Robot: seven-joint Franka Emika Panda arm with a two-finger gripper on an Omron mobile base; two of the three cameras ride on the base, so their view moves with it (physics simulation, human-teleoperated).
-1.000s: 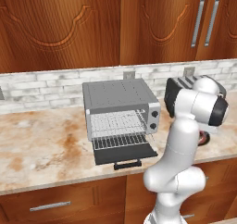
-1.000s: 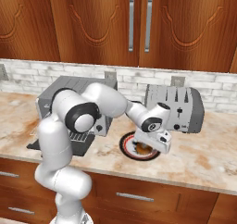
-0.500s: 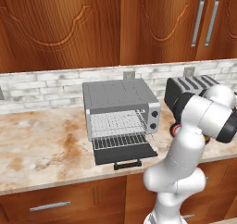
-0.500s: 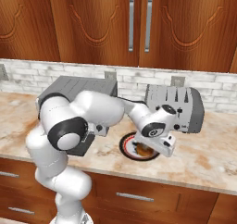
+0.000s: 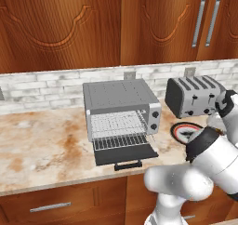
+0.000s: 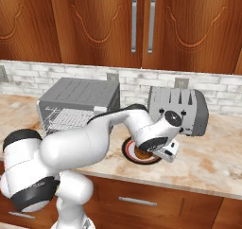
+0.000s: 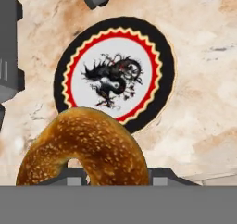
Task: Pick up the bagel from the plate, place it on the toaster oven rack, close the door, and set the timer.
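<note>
1. In the hand view the bagel sits at the lower left of the frame, large and close to the camera, a seeded golden-brown ring with its hole near the bottom edge.
2. The gripper has one dark finger tip in the bagel's hole and the other outside its right side, along the bottom of the frame; the fingers stand about half open and are closed on the bagel, which hangs lifted above the counter.
3. The plate lies beyond the bagel, in the upper middle of the hand view, with a black outer band, a red scalloped ring and a white centre bearing a dark dragon-like pattern. The bagel overlaps its lower left rim in the picture.
4. In the right base view the plate shows at centre frame on the marble counter, mostly hidden by the arm's wrist, just in front of the grey slot toaster.
5. In the left base view the plate peeks out at the right, between the toaster oven and the robot's elbow.
6. The door hangs open, dropped flat toward the counter edge, its black bar handle at the front.
7. The toaster oven rack shows inside the cavity as a silver wire grid.
</note>
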